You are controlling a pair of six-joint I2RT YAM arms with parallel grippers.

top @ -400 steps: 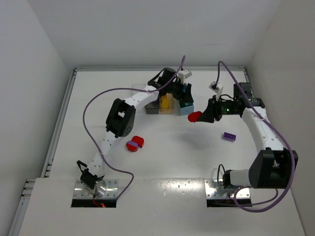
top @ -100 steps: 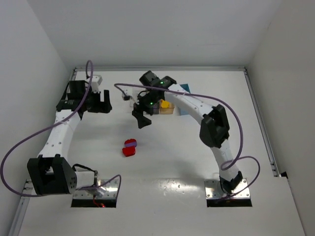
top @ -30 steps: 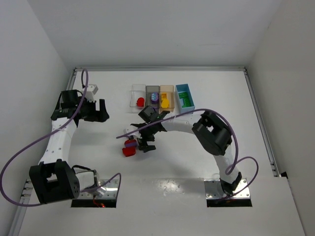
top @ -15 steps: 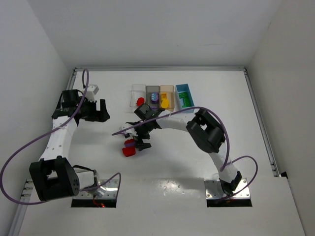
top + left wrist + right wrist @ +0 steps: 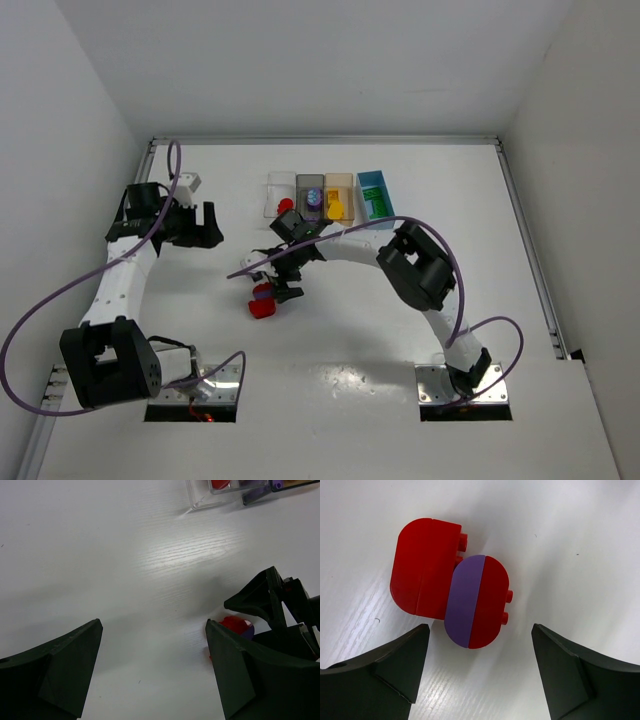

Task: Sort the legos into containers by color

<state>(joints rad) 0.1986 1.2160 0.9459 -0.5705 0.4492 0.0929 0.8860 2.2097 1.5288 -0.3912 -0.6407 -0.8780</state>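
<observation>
Two legos lie touching on the white table: a red brick (image 5: 425, 567) and a half purple, half red brick (image 5: 477, 601), also seen from above as red (image 5: 262, 309) and purple (image 5: 263, 293). My right gripper (image 5: 481, 630) hangs open just over them, a finger on each side of the purple-red brick's near end, touching neither. Off to the left, my left gripper (image 5: 205, 228) is open and empty; its view catches the same red brick (image 5: 234, 624). The containers stand in a row at the back: clear (image 5: 278, 180), grey (image 5: 309, 180), tan (image 5: 339, 179), blue (image 5: 372, 177).
A red lego (image 5: 285, 206) lies in the clear bin, a purple one (image 5: 314, 198) in the grey, a yellow one (image 5: 335, 207) in the tan, green ones (image 5: 376, 205) in the blue. My right arm stretches across the table's middle toward the left.
My right gripper has shifted well to the left and down over the red and purple bricks. The left arm has moved off to the left.
</observation>
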